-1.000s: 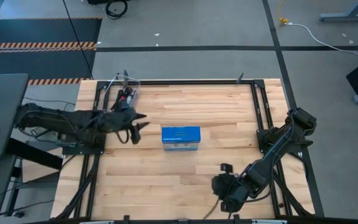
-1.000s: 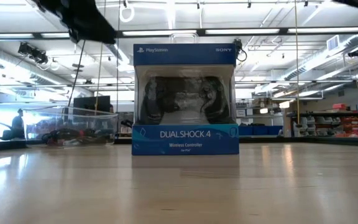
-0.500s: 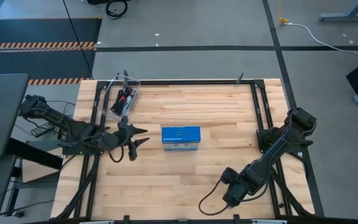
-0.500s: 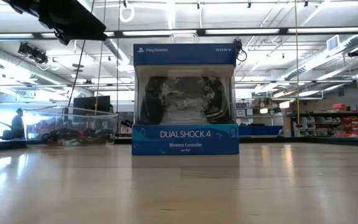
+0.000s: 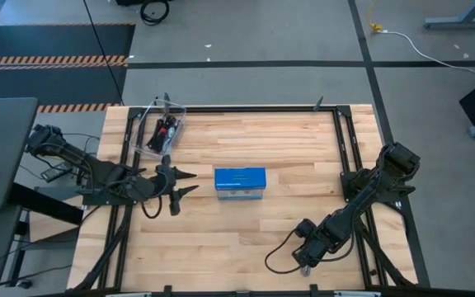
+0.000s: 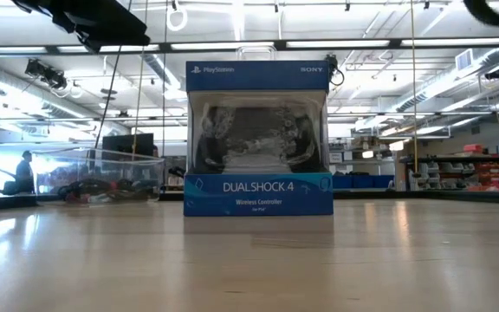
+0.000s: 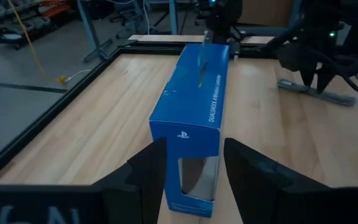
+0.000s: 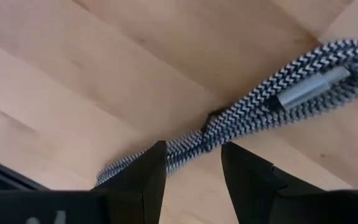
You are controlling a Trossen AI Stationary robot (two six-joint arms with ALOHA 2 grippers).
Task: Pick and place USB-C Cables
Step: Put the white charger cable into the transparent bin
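A braided silver-grey USB-C cable (image 8: pixel 260 102), bundled with a silver plug, lies flat on the wood near the table's near right; it also shows in the left wrist view (image 7: pixel 319 93). My right gripper (image 5: pixel 306 256) points down over it, open, with its fingers (image 8: pixel 194 149) on either side of the bundle. More cables, black and maroon, lie in the clear tub (image 5: pixel 162 132) at the far left. My left gripper (image 5: pixel 184 183) is open and hovers level just left of the blue box (image 5: pixel 240 183), whose end faces it (image 7: pixel 194 146). My right gripper comes at the silver-grey cable from above, its fingers across the bundle near one end (image 8: pixel 182 143). The cable lies on the table. I cannot tell whether either finger touches it.
The blue controller box (image 6: pixel 258 139) stands mid-table between the two arms. A black frame (image 5: pixel 345 148) rims the table. A loose dark cord (image 5: pixel 270 260) loops beside my right wrist. Bare wood lies right of the box.
My left gripper has drawn back from beside the tub toward the table's near edge, then held still left of the blue box. My right arm has shifted a little over the near right area, and the dark cord loop beside it has swung out to the left.
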